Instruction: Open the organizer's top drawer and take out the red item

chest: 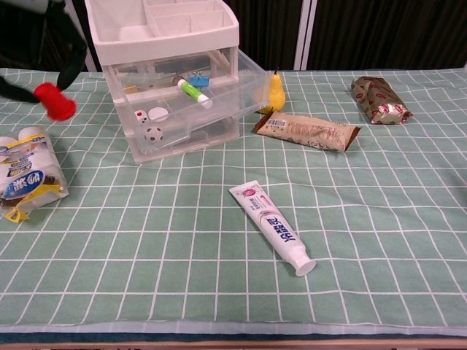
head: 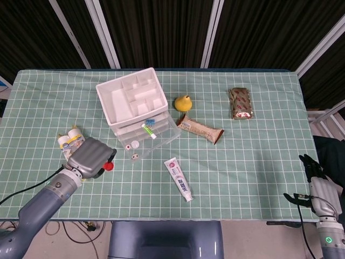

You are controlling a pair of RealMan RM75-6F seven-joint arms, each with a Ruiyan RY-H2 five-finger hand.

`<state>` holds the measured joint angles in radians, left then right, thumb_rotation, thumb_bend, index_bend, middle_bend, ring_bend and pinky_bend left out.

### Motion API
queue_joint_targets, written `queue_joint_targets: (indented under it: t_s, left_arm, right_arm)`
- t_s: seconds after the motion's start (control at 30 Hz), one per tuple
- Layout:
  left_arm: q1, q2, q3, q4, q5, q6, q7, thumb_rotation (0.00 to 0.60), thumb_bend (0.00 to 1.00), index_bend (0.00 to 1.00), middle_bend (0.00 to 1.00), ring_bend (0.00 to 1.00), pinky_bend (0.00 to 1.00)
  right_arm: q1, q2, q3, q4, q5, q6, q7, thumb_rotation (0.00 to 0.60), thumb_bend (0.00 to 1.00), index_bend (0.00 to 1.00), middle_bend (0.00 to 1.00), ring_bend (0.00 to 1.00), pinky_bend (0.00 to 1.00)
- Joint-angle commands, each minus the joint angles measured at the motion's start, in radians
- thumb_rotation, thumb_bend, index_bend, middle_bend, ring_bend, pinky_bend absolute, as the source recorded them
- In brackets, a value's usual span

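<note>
The white and clear organizer stands at the back left, its top drawer pulled out, with a green and white tube and a blue clip inside. My left hand holds the small red item in the air, left and in front of the organizer, above the cloth. My right hand hangs off the table's right edge with nothing in it; its fingers look loosely apart.
A pack of small bottles lies at the left, close to the left hand. A toothpaste tube, a snack bar, a yellow pear and a brown packet lie on the green checked cloth.
</note>
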<state>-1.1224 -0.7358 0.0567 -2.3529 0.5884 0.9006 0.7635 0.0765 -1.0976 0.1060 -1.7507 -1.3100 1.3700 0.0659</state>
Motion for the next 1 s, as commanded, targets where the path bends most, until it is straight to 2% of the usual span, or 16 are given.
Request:
queue_joint_targets:
  t_s: [0.03, 0.27, 0.47, 0.77, 1.0]
  left_arm:
    - [0.072, -0.087, 0.083, 0.008, 0.061, 0.058, 0.043, 0.600, 0.39, 0.59, 1.00, 1.00, 1.00]
    - [0.100, -0.305, 0.122, 0.134, 0.055, 0.134, 0.142, 0.600, 0.39, 0.59, 1.00, 1.00, 1.00]
    - [0.120, -0.465, 0.119, 0.266, 0.046, 0.167, 0.170, 0.600, 0.39, 0.59, 1.00, 1.00, 1.00]
    - [0.112, -0.610, 0.115, 0.404, -0.008, 0.145, 0.206, 0.600, 0.38, 0.59, 1.00, 1.00, 1.00]
    - [0.103, -0.656, 0.111, 0.443, -0.039, 0.147, 0.224, 0.600, 0.32, 0.56, 1.00, 1.00, 1.00]
  right_arm:
    - [0.000, 0.000, 0.000, -0.001, 0.000, 0.001, 0.000, 0.600, 0.07, 0.00, 0.00, 0.00, 0.23]
    - [0.000, 0.000, 0.001, 0.000, 0.001, 0.000, -0.001, 0.600, 0.07, 0.00, 0.00, 0.00, 0.23]
    - [0.000, 0.000, 0.001, 0.001, 0.003, 0.000, -0.001, 0.600, 0.07, 0.00, 0.00, 0.00, 0.23]
    - [0.000, -0.001, 0.002, 0.002, 0.004, 0.000, -0.001, 0.600, 0.07, 0.00, 0.00, 0.00, 0.23]
    - [0.001, 0.000, 0.002, 0.002, 0.004, -0.002, 0.000, 0.600, 0.07, 0.00, 0.00, 0.00, 0.23]
